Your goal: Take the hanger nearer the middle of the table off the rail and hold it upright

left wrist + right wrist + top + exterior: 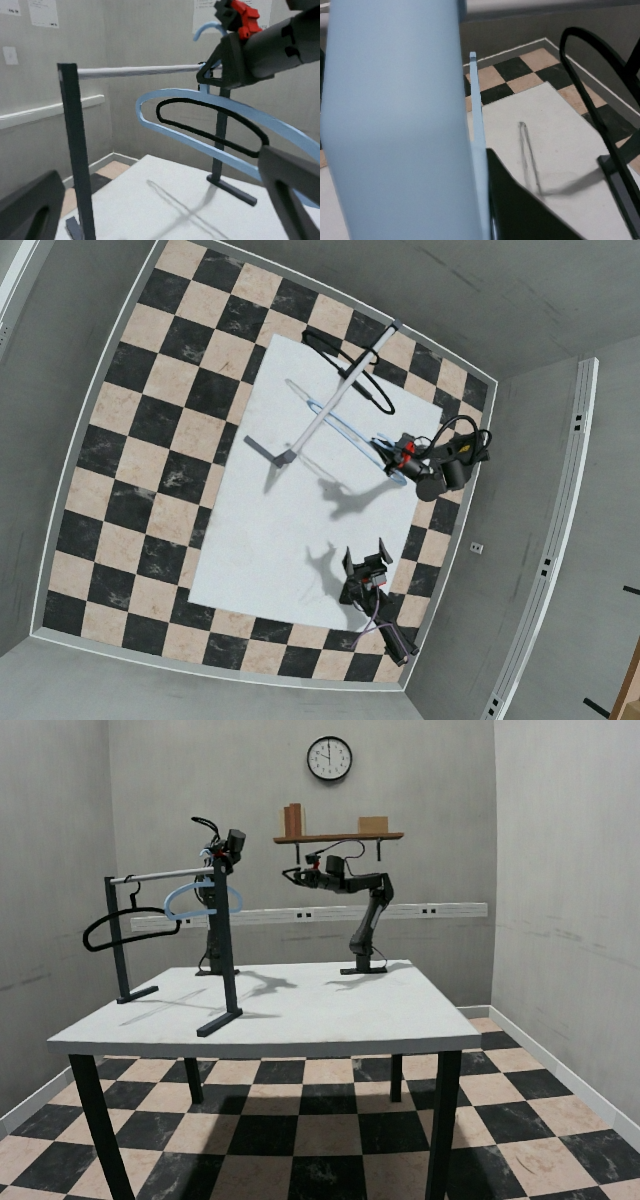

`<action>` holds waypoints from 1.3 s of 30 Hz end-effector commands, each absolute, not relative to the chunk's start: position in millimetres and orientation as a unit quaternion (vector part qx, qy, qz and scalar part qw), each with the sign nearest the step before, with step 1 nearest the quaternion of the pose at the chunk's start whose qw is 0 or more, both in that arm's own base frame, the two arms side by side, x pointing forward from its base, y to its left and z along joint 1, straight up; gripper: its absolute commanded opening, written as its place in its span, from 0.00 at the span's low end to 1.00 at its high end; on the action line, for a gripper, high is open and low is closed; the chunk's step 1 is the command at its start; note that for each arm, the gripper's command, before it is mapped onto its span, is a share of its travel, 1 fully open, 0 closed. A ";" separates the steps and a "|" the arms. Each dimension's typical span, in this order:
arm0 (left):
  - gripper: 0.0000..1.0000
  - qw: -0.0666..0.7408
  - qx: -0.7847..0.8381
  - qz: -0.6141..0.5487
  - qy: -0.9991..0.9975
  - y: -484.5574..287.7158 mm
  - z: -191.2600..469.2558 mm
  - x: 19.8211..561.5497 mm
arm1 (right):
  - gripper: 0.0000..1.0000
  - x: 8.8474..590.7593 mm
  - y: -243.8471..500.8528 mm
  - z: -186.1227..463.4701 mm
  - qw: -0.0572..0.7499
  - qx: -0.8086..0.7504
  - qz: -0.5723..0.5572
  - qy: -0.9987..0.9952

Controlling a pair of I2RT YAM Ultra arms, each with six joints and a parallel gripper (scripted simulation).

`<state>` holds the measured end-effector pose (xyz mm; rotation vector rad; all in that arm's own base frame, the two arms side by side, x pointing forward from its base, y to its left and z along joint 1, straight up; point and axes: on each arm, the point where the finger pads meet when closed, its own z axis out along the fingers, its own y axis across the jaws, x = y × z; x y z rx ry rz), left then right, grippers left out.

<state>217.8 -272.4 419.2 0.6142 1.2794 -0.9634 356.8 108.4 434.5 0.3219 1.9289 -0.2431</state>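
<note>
My right gripper (pixel 395 457) is shut on the neck of the light blue hanger (pixel 353 430), just below its hook. In the left wrist view the blue hook (pixel 207 29) stands above the rail's (pixel 140 71) far end and to one side of it. From above, the hanger's far arm still reaches under the rail (pixel 341 389). The hanger hangs roughly upright (pixel 201 898). It fills the right wrist view (pixel 395 120). The black hanger (pixel 343 372) hangs on the rail near its far end (pixel 129 926). My left gripper (pixel 366 551) (pixel 290 873) is open and empty, held high away from the rack.
The rack's dark posts (pixel 222 926) and feet (pixel 263 449) stand on the white table. The rack is upright. The right arm's cable (pixel 454 426) loops near the table edge. A wall shelf (pixel 338 837) is behind the left arm.
</note>
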 end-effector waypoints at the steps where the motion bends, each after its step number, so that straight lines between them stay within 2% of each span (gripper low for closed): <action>1: 1.00 0.666 0.269 -0.430 0.547 -264.9 440.1 211.1 | 0.00 354.2 103.8 445.9 0.565 0.150 -0.098 0.805; 39: 1.00 0.659 0.273 -0.429 0.554 -269.1 431.7 212.5 | 0.00 354.2 103.8 445.9 0.565 0.150 -0.098 0.805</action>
